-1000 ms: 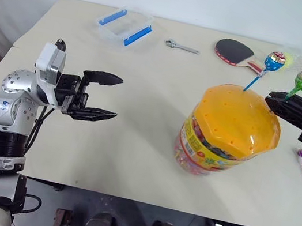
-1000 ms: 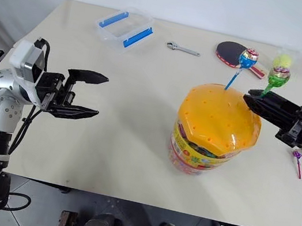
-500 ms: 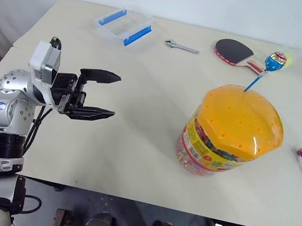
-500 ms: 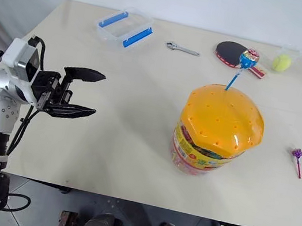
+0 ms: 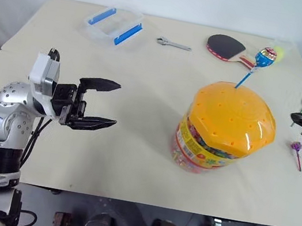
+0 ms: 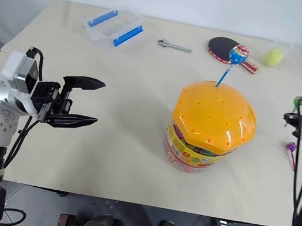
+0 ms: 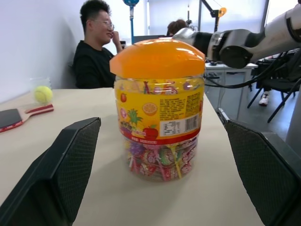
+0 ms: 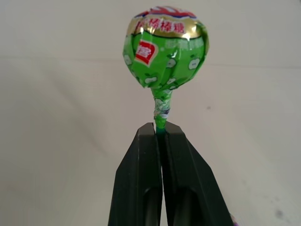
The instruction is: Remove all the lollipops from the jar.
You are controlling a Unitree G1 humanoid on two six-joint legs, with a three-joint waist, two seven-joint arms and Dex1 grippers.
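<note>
The jar (image 5: 225, 129) is seen standing upright well to the right of the left gripper (image 5: 106, 104), whose jaws are spread wide and empty, with the blue lollipop (image 5: 264, 56) planted in its orange lid, the stick tilted up and away. The green lollipop (image 8: 165, 48) is pinched by its stick between the closed fingers of the right gripper (image 8: 160, 129), its head straight beyond the fingertips. The purple lollipop (image 5: 296, 148) is seen lying flat on the table (image 5: 130, 162) just below that gripper, so the purple one is judged nearer the right arm.
</note>
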